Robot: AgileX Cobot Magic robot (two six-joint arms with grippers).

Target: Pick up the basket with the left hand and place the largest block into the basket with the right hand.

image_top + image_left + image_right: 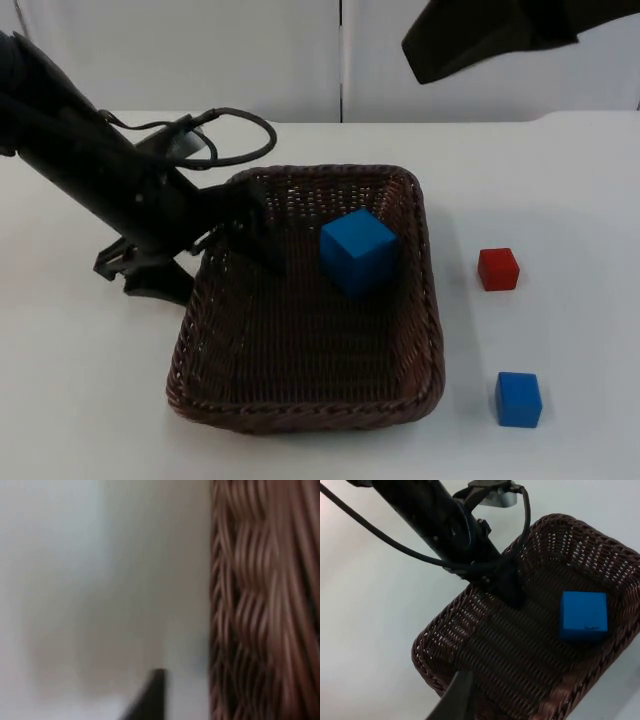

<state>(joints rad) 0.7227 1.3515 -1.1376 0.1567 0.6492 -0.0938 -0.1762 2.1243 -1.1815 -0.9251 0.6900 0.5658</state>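
Gripping the basket (300, 400) by its left rim, the left gripper (240, 225) has one finger inside the wall. The big block (358, 250) lies inside the basket. Stiff, light wicker suits rim holds. The right gripper (480, 40) waits above; its jaws cannot be judged.

basket (300, 400) mouth open above | left hand (235, 235) blocks its left rim

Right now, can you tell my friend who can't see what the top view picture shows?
A big blue block sits inside a brown wicker basket on a white table. The left gripper grips the basket's rim, and a small red block and a small blue block lie beside it.
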